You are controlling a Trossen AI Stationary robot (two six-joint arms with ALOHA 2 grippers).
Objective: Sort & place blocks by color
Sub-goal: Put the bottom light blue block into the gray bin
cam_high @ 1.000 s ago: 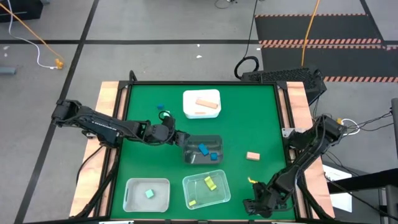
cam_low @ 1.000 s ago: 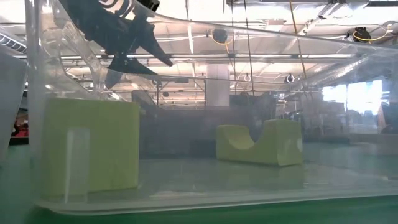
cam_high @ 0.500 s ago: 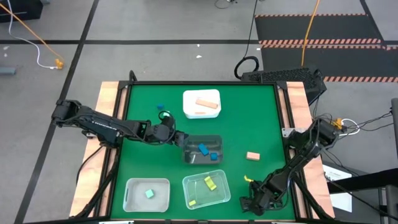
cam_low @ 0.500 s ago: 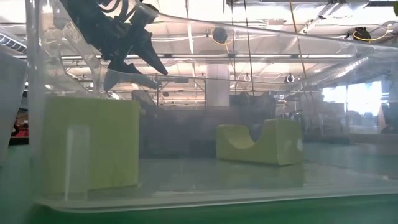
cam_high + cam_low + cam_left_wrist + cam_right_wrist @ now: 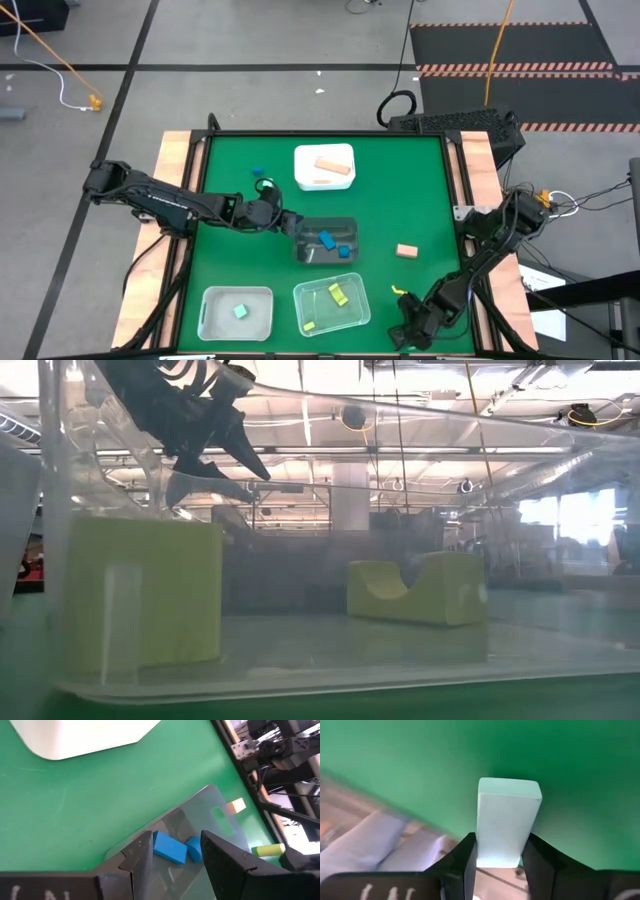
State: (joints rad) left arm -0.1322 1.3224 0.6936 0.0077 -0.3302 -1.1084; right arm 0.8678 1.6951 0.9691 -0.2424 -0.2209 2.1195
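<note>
**A:** What changed on your side just now?

**B:** My right gripper (image 5: 500, 862), at the near right corner of the green table (image 5: 420, 180), has pinched in over the last second. Its fingers now press both sides of a mint green wooden block (image 5: 507, 820). I'd call that a grip made, so the next job is carrying it to its colour.

**A:** Where would that be?

**B:** Probably the pale plastic bin (image 5: 207, 295) at the near left, which holds one mint cube (image 5: 240, 312). The clear plastic bin (image 5: 362, 285) beside it has the yellow blocks (image 5: 338, 294).

**A:** And the other arm?

**B:** My left gripper (image 5: 176, 836) hangs over the dark see-through bin (image 5: 350, 225) at mid-table, fingers apart and empty, with blue blocks (image 5: 170, 849) lying below. It hasn't moved. A tan block (image 5: 406, 251) lies loose to the right, and the white bin (image 5: 300, 155) farther back holds a tan bar (image 5: 331, 166).

**A:** Anything you can't make out?

**B:** From above, the arm hides the gripped block, and I can't tell whether it has left the mat. The table-level camera looks through the clear bin's wall, blurring everything beyond.
</note>
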